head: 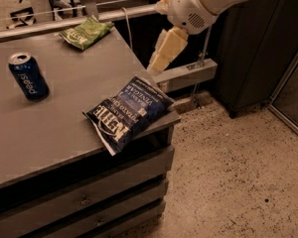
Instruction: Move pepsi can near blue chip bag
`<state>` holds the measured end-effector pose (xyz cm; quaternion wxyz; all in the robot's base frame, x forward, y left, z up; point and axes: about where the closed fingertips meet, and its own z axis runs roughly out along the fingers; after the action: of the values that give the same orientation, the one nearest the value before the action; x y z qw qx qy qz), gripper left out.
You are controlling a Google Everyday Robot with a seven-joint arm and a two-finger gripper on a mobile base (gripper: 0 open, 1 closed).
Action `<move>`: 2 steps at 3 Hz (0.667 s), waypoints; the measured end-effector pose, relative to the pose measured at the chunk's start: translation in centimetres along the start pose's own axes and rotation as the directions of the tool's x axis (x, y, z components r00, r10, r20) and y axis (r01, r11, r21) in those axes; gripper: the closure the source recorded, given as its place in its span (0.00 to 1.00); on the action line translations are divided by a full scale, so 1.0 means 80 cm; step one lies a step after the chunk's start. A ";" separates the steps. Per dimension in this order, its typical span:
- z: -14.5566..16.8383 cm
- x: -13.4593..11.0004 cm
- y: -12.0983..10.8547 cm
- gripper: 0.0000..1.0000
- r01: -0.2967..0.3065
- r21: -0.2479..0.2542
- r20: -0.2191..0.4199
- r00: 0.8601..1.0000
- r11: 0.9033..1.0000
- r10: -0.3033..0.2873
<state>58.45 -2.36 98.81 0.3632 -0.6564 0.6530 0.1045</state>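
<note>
The pepsi can [29, 76] stands upright on the grey counter [64, 128] at its left side, dark blue with a silver top. The blue chip bag [127, 111] lies flat at the counter's front right corner, part of it hanging over the edge. My gripper [161, 61] hangs from the white arm [203, 1] above the counter's right edge, just behind the bag and well to the right of the can. It holds nothing.
A green chip bag [86, 32] lies at the counter's back edge. A metal rail [64, 24] runs behind the counter. Drawers [89, 197] sit below it. A dark cabinet [248, 48] stands on the speckled floor [238, 172] to the right.
</note>
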 end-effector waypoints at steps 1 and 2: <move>0.001 -0.003 0.002 0.00 -0.001 0.002 0.037 0.999 1.000 0.001; 0.059 -0.020 0.005 0.00 -0.008 -0.039 0.175 0.984 0.999 0.015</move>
<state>59.49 1.83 96.26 0.4062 -0.6476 0.6201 0.1763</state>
